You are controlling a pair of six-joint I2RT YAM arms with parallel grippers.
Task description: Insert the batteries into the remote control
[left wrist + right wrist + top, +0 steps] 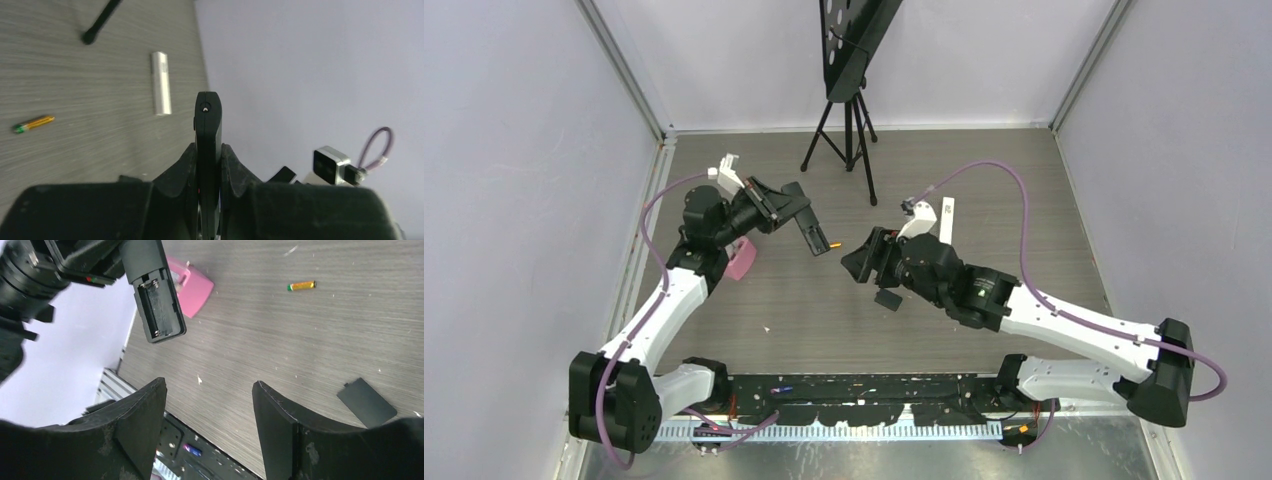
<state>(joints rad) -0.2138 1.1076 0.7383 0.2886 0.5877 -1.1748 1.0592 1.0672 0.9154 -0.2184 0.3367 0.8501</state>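
Black remote control clenched in raised left end effector; right end effector gapes empty opposite.

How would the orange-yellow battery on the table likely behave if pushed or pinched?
The orange-yellow battery lies on its side on the table, a slim cylinder, so a nudge would probably roll it. Its smooth-looking casing may slip from a loose pinch.

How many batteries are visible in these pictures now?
1. The orange-yellow battery lies loose on the table; the open remote control holds none. Others may be hidden.
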